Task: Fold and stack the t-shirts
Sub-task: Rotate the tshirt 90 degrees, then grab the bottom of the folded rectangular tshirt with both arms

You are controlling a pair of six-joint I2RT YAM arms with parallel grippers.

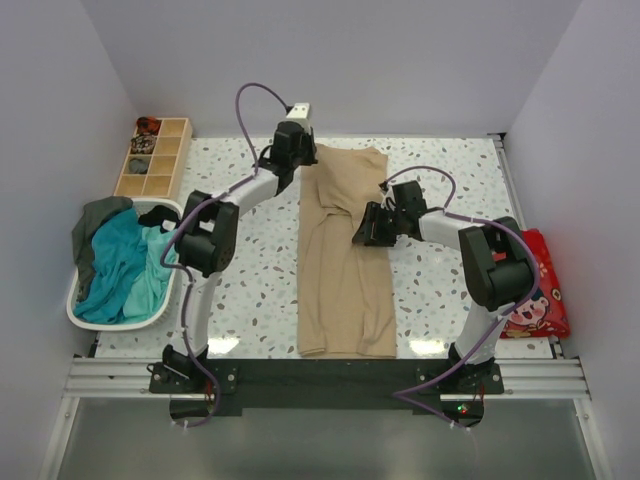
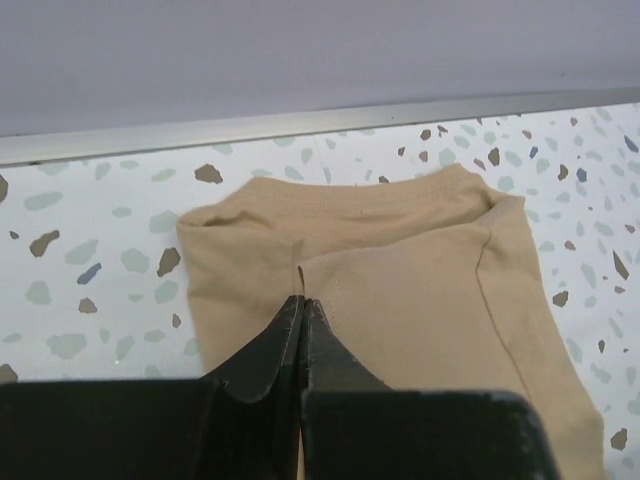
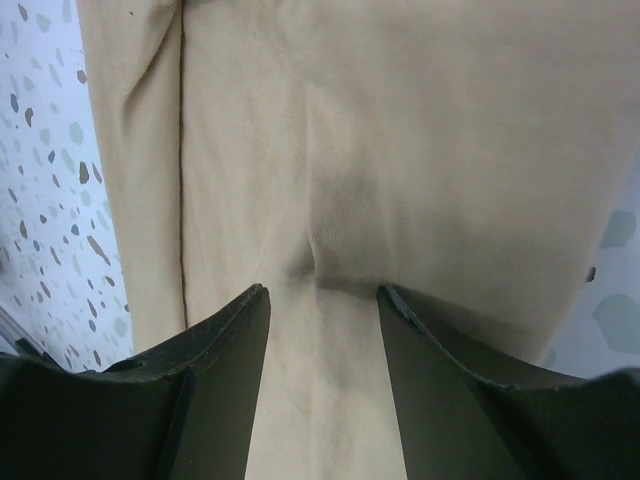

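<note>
A sandy-beige t-shirt [image 1: 345, 255] lies folded into a long narrow strip down the middle of the table, its collar end [image 2: 400, 200] towards the back wall. At that far end my left gripper [image 1: 303, 168] is shut, its tips [image 2: 302, 300] pinching a fold edge of the beige cloth. My right gripper [image 1: 372, 232] rests on the strip's right side about halfway along, open, its fingers [image 3: 250, 310] straddling a small pucker of cloth [image 3: 318, 262]. A teal t-shirt [image 1: 125, 265] and a dark grey-green one [image 1: 95, 225] are heaped in the basket at the left.
The white plastic basket [image 1: 75, 310] stands at the table's left edge. A wooden compartment box [image 1: 155, 158] sits at the back left. A red printed packet [image 1: 540, 285] lies at the right edge. A metal rail [image 2: 300, 122] borders the table's far side.
</note>
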